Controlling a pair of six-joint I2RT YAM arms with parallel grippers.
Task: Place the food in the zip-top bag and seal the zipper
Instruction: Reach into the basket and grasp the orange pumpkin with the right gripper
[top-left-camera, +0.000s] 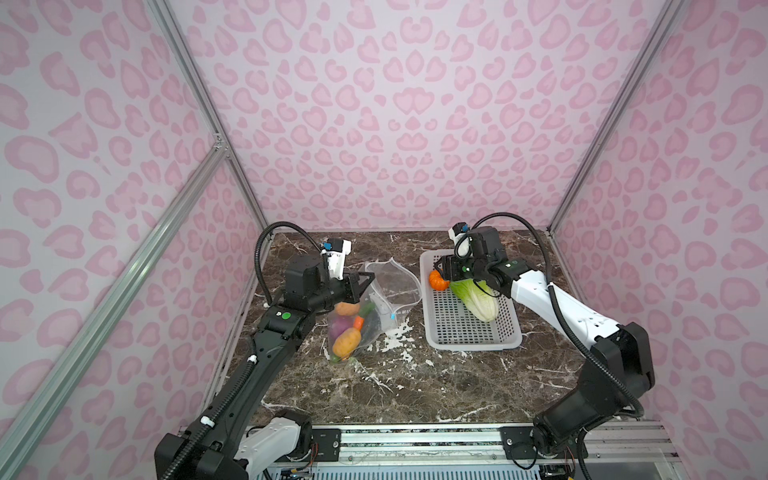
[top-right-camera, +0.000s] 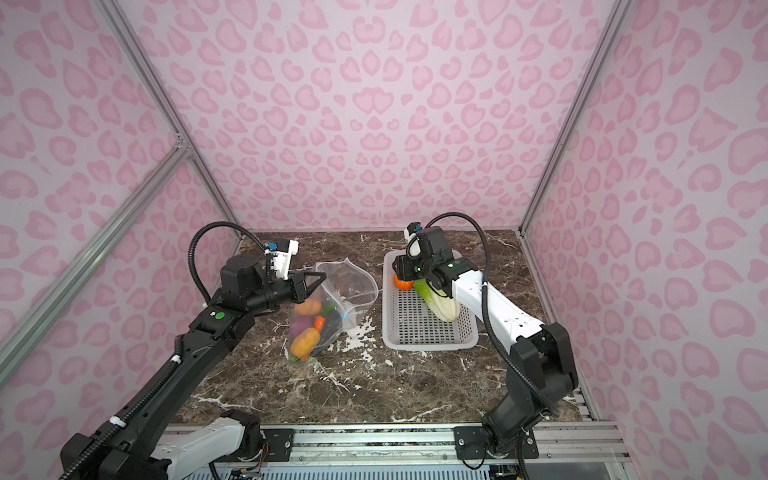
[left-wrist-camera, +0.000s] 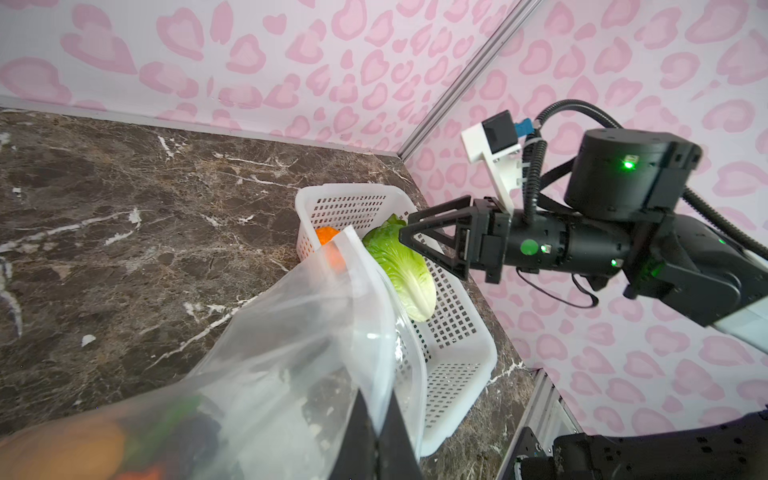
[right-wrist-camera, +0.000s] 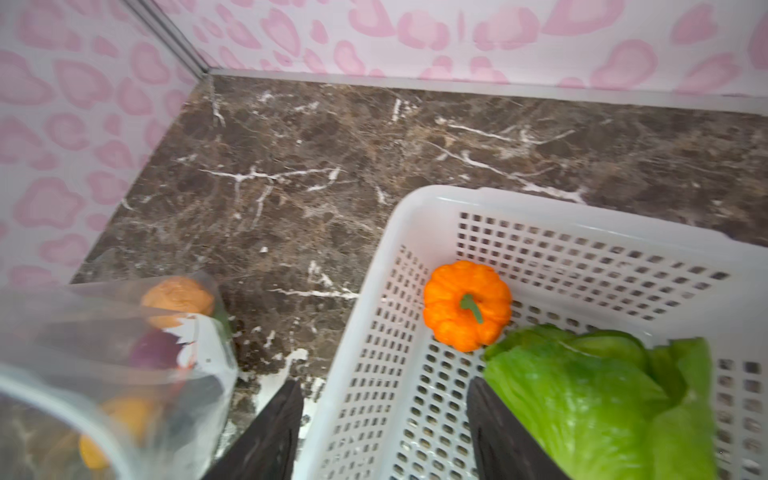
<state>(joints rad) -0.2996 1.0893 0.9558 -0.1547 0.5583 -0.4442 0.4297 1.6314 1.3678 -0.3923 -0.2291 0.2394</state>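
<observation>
The clear zip-top bag (top-left-camera: 390, 282) (top-right-camera: 353, 282) stands open-mouthed on the marble, with several toy food pieces (top-left-camera: 347, 332) in its lower end. The zipper's blue slider (top-left-camera: 392, 316) shows on its side. My left gripper (top-left-camera: 365, 280) (left-wrist-camera: 376, 419) is shut on the bag's rim (left-wrist-camera: 374, 316) and holds it up. The orange pumpkin (top-left-camera: 439, 280) (right-wrist-camera: 467, 305) and the green-and-white cabbage (top-left-camera: 478, 299) (right-wrist-camera: 582, 395) lie in the white basket (top-left-camera: 469, 336). My right gripper (top-left-camera: 438, 270) (right-wrist-camera: 382, 386) hangs open and empty over the basket's wall nearest the bag, just short of the pumpkin.
The perforated basket (right-wrist-camera: 540, 208) sits right of the bag, a small gap between them. Pink patterned walls and metal frame posts (top-left-camera: 249, 183) enclose the brown marble tabletop (top-left-camera: 415, 386). A metal rail (top-left-camera: 415, 440) carrying both arm bases runs along the front edge.
</observation>
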